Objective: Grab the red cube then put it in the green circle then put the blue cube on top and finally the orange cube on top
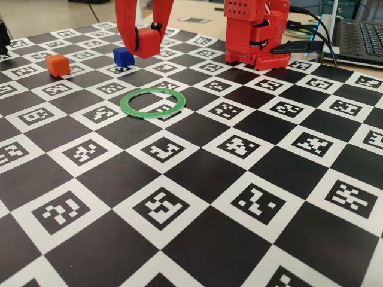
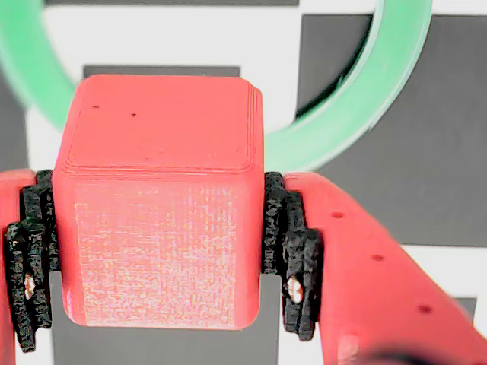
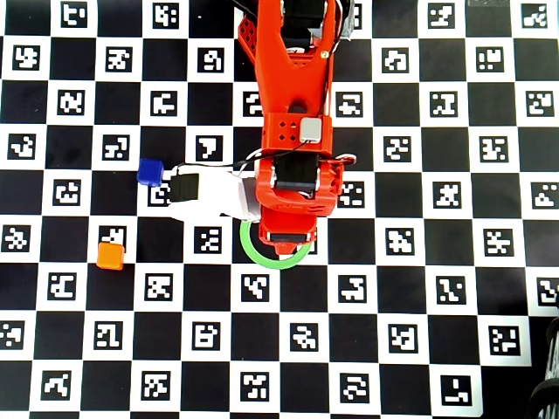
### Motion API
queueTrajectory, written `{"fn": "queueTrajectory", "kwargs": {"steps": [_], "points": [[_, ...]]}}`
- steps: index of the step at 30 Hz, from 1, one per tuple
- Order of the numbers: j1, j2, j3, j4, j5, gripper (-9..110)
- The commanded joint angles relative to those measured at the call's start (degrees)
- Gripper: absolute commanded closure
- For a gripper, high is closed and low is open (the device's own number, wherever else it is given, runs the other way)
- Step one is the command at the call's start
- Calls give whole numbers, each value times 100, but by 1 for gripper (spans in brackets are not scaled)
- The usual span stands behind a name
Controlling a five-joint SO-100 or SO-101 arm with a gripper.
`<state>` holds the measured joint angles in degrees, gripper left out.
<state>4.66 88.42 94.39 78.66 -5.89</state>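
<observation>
Checkerboard marker mat covers the table [image 1: 197, 239], laptop and cables at the back edge. Red cube [image 2: 160, 228] is clamped between the fingers [image 2: 289, 251], black pads pressed on both side faces, cube square in the grip, held clear above the mat in the fixed view [image 1: 146, 42]. Green circle [image 1: 151, 103] lies flat on the mat; wrist view shows its arc [image 2: 373, 99] behind and beyond the cube, so the cube doesn't look centred over the hole yet. Overhead, the arm covers most of the ring [image 3: 262, 259]. Blue cube [image 1: 123, 57] sits just beside the gripper in the fixed view, orange cube [image 1: 57, 65] further left, both untouched. Risks, as I read it: lowering now could land the cube on the ring's rim and leave it tilted or shove the ring; swinging low could clip the blue cube.
</observation>
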Motion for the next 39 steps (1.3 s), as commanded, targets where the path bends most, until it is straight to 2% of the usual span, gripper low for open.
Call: {"fn": "queueTrajectory", "kwargs": {"steps": [1,17,39], "points": [[79,624,308,-580,-62,96],[-9,316,1538,-2048,-123,96],[-62,-79,1758,-2259,-105,96]]}}
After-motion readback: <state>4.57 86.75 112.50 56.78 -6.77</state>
